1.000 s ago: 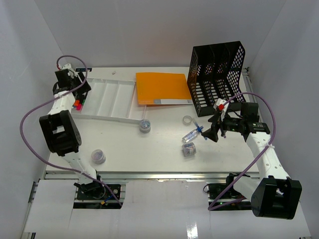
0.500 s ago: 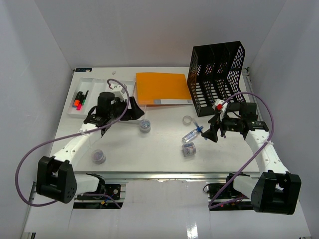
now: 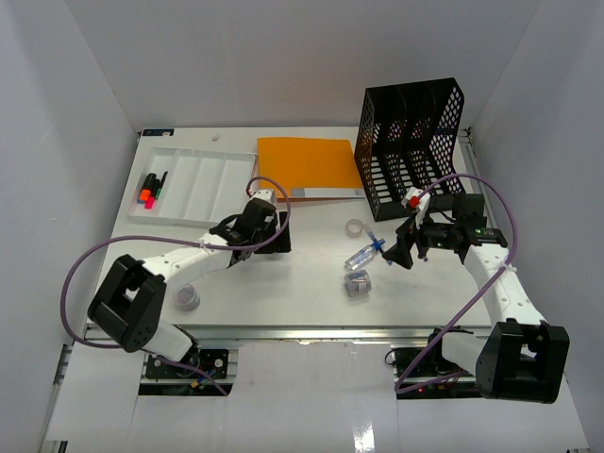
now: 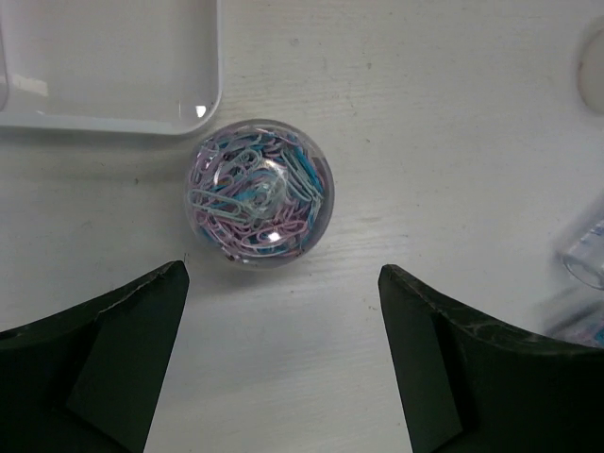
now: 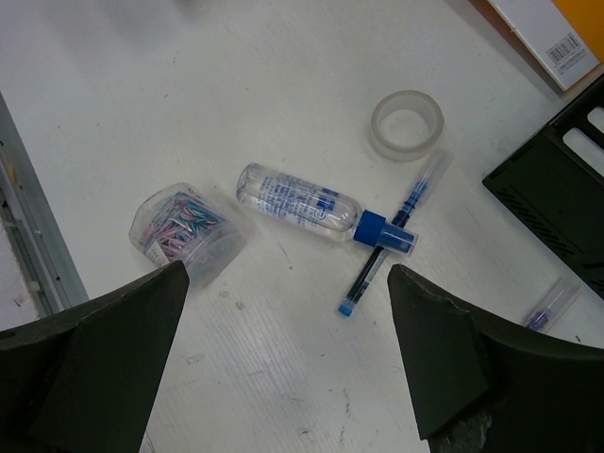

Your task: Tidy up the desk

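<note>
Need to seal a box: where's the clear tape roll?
In the top view the tape roll lies on the desk right of centre, between the orange folder and the clear bottle, left of the black file rack.

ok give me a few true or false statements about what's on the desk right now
The left end effector is open, gripping nothing. True.
The blue-capped bottle stands upright. False: it lies on its side.
The tape roll sits inside the black file organizer. False: it lies on the desk, outside it.
The white tray holds markers. True.
</note>
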